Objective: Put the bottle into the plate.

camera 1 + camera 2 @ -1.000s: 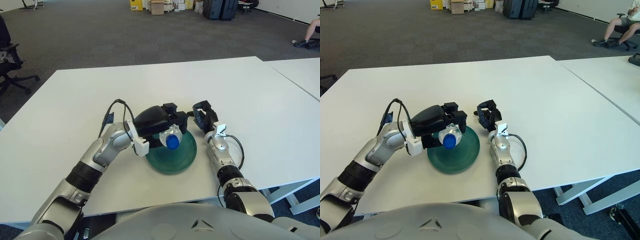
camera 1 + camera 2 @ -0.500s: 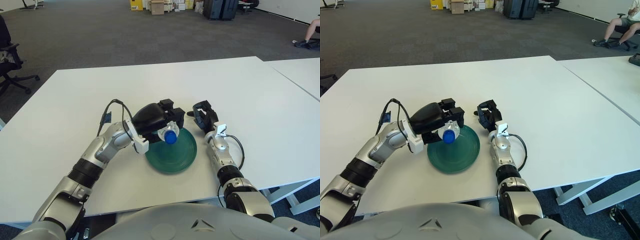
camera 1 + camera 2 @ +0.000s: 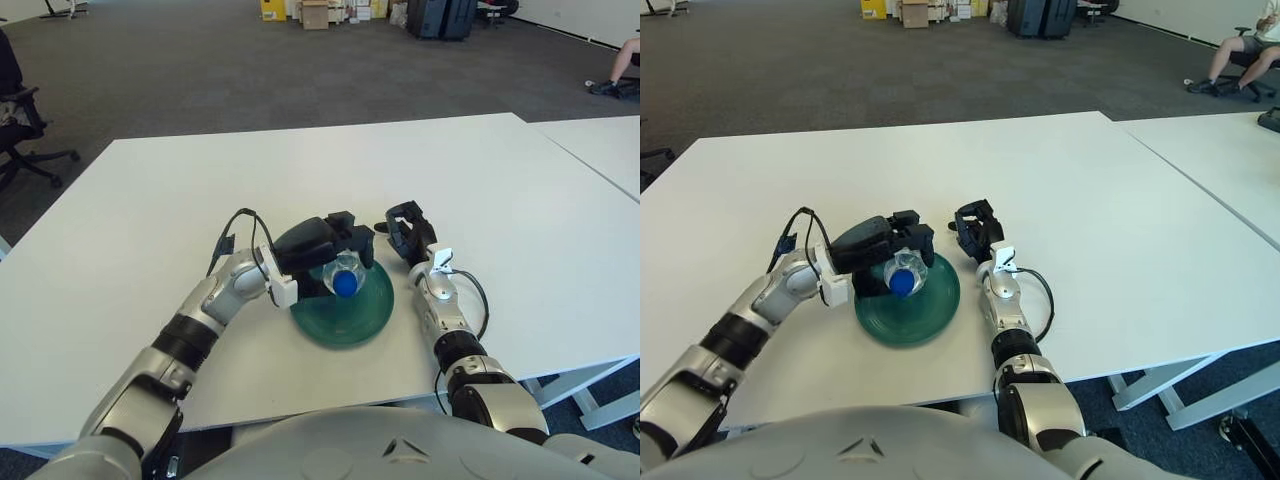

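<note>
A big white table (image 3: 150, 220) stands in an office. The left hand (image 3: 318, 245) grips the bottle (image 3: 345, 275) just over the green plate (image 3: 350, 312). The bottle lies sideways, blue cap toward the robot. The right hand (image 3: 405, 232) shows beside the plate's right edge, fingers curled, holding nothing.

Your robot: left hand (image 3: 325, 247) and right hand (image 3: 405, 229), both black and three-fingered, on white wrist blocks. Silver forearms with black joint bands. One black cable loops at each wrist. Grey rounded torso shell below.
</note>
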You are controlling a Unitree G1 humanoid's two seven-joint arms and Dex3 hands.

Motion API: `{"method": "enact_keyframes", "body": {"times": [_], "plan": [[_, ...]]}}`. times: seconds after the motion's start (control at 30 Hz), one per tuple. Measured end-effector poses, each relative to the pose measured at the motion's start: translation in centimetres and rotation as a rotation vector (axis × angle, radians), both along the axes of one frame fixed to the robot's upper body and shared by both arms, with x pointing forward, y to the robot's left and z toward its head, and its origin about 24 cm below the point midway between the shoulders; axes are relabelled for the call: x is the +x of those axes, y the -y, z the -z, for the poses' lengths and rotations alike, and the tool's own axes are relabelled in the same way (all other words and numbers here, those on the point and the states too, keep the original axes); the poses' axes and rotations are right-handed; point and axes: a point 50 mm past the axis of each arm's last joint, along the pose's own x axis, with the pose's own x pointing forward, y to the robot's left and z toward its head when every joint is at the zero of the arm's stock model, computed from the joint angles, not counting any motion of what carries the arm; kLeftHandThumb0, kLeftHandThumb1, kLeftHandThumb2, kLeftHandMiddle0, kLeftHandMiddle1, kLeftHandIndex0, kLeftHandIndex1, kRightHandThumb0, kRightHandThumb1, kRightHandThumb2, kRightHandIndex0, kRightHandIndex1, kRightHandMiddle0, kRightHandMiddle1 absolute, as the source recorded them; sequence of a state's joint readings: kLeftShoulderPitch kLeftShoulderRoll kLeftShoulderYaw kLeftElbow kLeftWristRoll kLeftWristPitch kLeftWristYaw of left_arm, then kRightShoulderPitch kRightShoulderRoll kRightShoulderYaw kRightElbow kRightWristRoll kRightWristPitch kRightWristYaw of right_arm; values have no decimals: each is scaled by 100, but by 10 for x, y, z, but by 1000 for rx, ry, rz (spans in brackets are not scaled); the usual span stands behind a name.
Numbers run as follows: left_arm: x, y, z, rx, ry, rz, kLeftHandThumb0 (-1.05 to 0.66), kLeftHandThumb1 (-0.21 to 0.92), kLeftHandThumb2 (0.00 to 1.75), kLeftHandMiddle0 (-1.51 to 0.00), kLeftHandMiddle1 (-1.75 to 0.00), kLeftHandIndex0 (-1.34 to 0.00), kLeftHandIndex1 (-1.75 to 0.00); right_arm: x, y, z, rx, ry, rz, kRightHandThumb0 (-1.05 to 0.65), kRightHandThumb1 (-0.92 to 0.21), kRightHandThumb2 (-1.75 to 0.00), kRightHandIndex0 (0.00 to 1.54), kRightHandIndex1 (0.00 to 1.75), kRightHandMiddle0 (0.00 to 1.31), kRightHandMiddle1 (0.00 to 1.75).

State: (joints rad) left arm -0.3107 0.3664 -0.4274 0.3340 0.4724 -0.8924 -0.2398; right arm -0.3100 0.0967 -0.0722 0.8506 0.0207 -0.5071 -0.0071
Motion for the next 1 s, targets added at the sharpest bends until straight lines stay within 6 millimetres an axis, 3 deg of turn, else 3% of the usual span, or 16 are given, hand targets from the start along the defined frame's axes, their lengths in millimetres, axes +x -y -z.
{"method": "enact_keyframes", "body": {"times": [0.07,0.23,0.37,0.6,1.0], "plan": [[2,-2,0,9,13,25,-83,88,39,-5,-97,-4,-127,0,0,0,0,0,5,-35,-92,-46,43,117,26,168],[7,-6,-6,49,72,70,-99,92,40,-7,-32,0,-68,1,0,3,-8,-6,14,-35,-92,-44,45,115,27,166],[8,-9,-13,66,125,107,-104,92,42,-7,-13,0,-46,4,1,3,-8,-14,13,-35,-92,-43,47,114,28,166],[10,-13,-17,132,156,134,-103,92,36,-8,-7,0,-40,7,-2,-1,36,-18,9,-35,-92,-43,47,114,28,165],[11,-15,-17,198,112,149,-96,92,21,-17,-7,0,-58,5,-2,0,48,-16,16,-35,-92,-44,46,112,27,167]]}}
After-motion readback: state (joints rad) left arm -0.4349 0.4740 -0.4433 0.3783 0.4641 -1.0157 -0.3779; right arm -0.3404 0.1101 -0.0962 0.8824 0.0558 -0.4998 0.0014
